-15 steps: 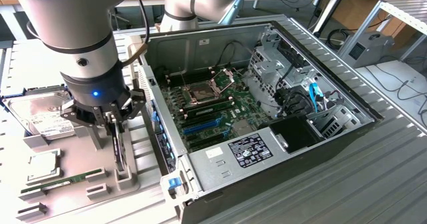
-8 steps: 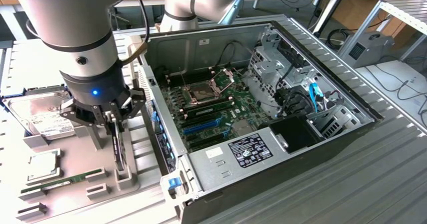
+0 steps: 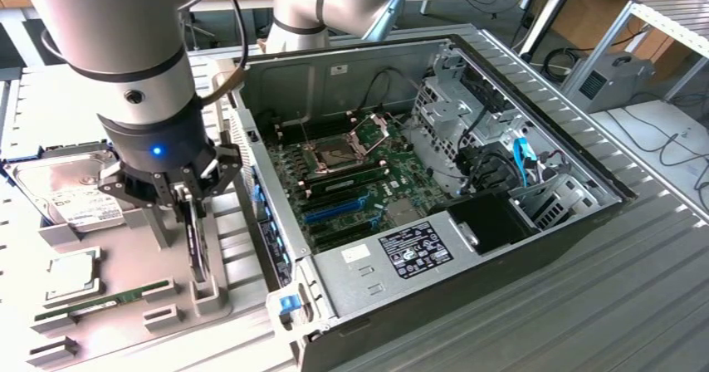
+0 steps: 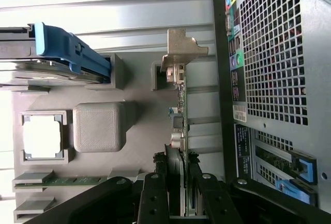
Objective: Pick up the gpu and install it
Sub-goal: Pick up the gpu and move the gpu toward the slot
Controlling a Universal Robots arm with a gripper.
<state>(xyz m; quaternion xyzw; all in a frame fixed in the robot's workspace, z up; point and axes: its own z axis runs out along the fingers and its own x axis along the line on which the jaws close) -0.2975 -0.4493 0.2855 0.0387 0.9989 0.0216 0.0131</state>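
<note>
The end effector (image 3: 188,210) hangs on the arm (image 3: 128,48) with its tips pointing down, over the grey holder (image 3: 212,293) that lies on the ribbed metal table (image 3: 554,314). It is partly closed and grips the gpu (image 3: 199,256). In the wrist view its two black fingers (image 4: 154,193) stand one on each face of the card and lie against it. The gpu (image 4: 179,105) is held up clear of the holder, and its lower edge is above the slot. Seen in the exterior view, the card reaches from between the fingertips toward 6 o'clock, so most of its body is directly under the end effector (image 4: 176,163). The silver bracket (image 4: 182,50) is at the end of the card far from the fingers, so the grip is on the other end. On the exterior view's clock face, taken from the end effector, the hard drive (image 3: 72,193) lies at 9 o'clock, near it. A processor (image 3: 69,276) is at 8 o'clock, and a memory stick (image 3: 105,299) stands on its edge at 7 o'clock. The open computer case (image 3: 554,214) stands at 3 o'clock, just beside the holder. Its motherboard (image 3: 354,173) is in plain view.
</note>
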